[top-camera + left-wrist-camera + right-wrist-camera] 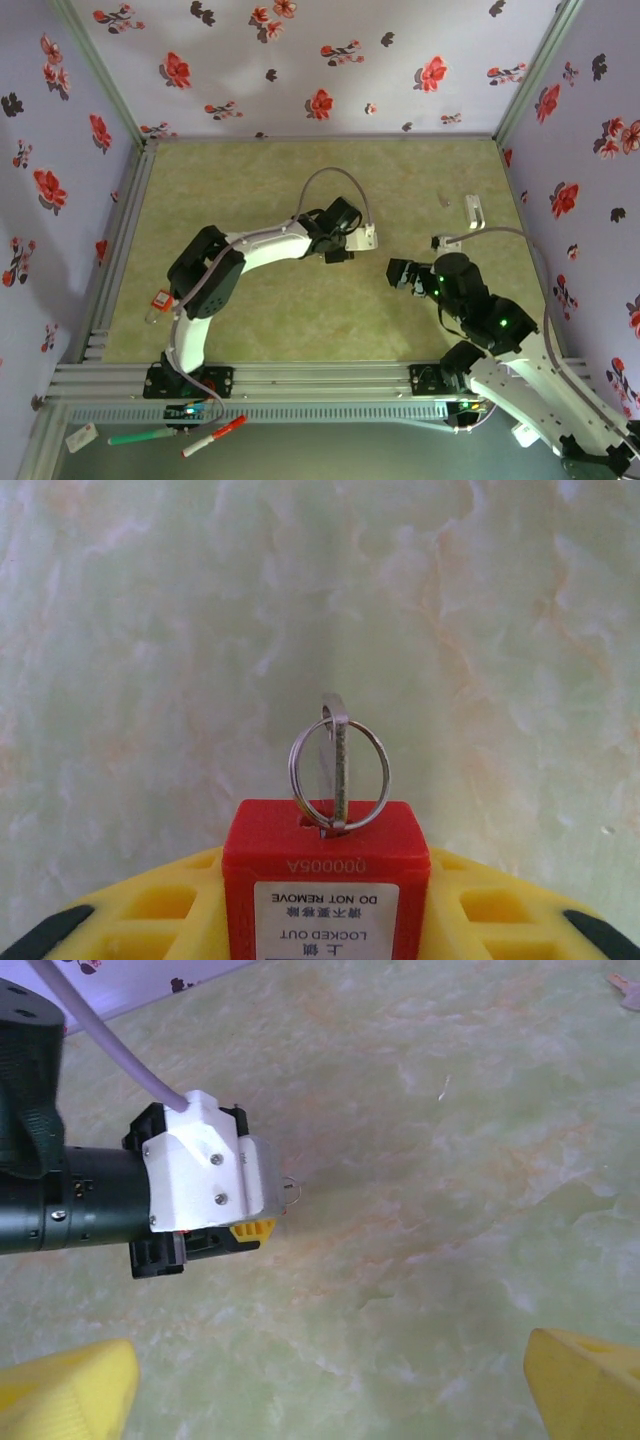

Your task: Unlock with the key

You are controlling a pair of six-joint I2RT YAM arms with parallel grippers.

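The left gripper (355,245) hangs over the middle of the green marbled surface (250,190), slightly nearer the right edge than the left. Its jaws are partly closed, and the yellow fingers (150,910) press on either side of a red padlock (325,855). In the left wrist view the padlock's white label reads upside down, with "LOCKED OUT" and "DO NOT REMOVE" legible. The key (338,770) stands upright in the slot on the padlock's top face, and a thin metal ring (340,772) is threaded through its head. Padlock and key are both held clear of the surface.

The right gripper (398,272) sits just beside the left one, on the side towards the right edge and a little nearer the front edge. Its jaws are spread wide. In the right wrist view its two yellow fingertips (65,1390) show at the bottom corners with nothing between them, well apart from the key. That view also looks onto the white camera mount (200,1175) on the left wrist.

Close to the left edge, towards the near corner, lies what looks like a second red padlock (160,300), though it is too small to be sure. A small white object (473,210) rests near the right edge. A green marker (140,437) and a red-capped marker (213,437) lie in front of the arm bases.
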